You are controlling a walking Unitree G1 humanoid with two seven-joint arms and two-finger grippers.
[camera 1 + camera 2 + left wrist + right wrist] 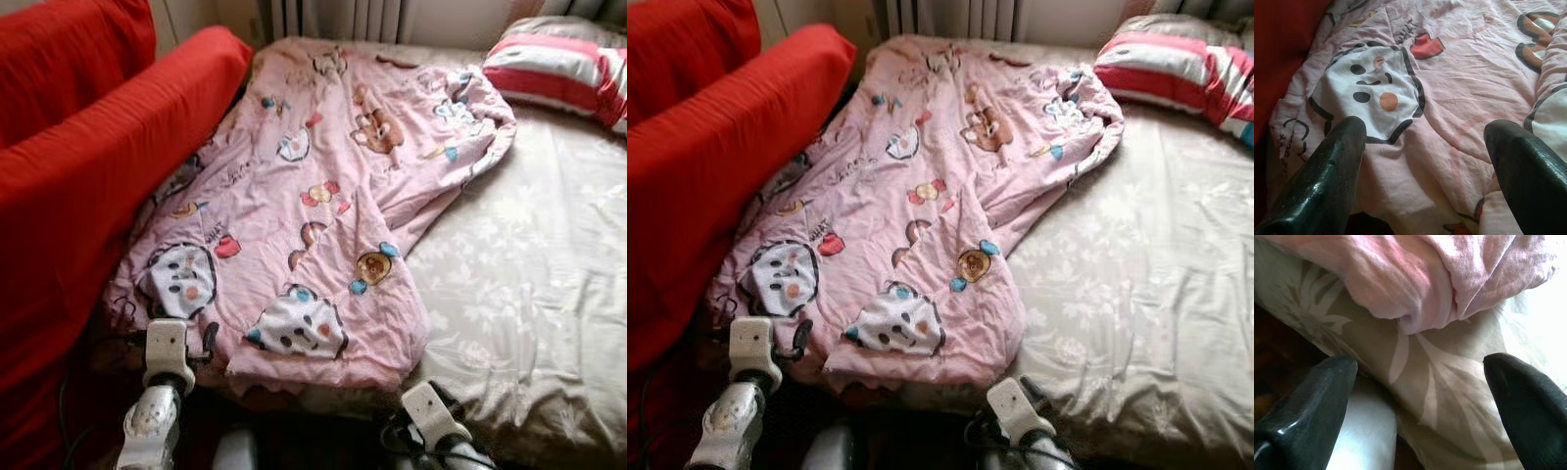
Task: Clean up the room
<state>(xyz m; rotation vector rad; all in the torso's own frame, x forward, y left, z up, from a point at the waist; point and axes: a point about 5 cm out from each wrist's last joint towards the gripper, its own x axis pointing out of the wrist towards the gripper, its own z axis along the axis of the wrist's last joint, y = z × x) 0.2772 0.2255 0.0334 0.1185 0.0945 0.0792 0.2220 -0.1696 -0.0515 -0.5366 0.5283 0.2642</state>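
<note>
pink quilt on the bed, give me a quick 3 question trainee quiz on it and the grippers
1. True or false: the pink quilt lies crumpled beside the red cushion.
2. The striped pillow lies at which far corner of the bed sheet? A left, B right.
3. Fill in: the left gripper and right gripper both have their fingers ____.

Key: 1 true; 2 B; 3 open.

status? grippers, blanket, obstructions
Both grippers open: left gripper over pink blanket near edge, right gripper at its corner. Blanket crumpled on bed. Red cushion alongside.
</note>
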